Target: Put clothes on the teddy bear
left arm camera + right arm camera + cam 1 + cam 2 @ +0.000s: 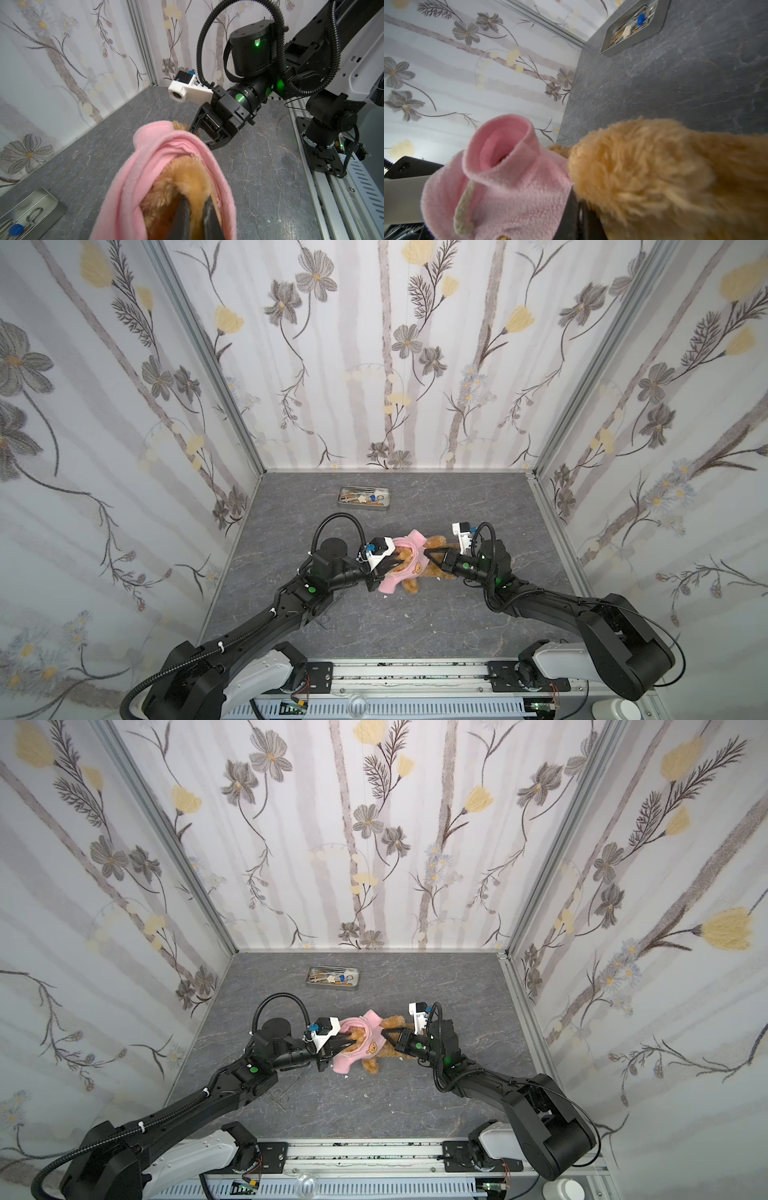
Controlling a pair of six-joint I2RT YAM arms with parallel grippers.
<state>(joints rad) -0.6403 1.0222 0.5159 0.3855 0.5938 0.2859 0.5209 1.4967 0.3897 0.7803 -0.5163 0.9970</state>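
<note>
At centre, left gripper (pixel 196 200) clamps teddy bear (pixel 187 176) inside pink shirt (pixel 133 187); right gripper (pixel 427 553) clamps its hem.

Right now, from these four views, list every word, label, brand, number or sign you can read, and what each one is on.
None can be read.
pink shirt: only an orange bear-face emblem, no letters.
teddy bear: no tag in view.
metal tray: nothing legible on it or its tools.
right arm: green lights, no readable marking.
circuit board at the front edge: too small to read.
</note>
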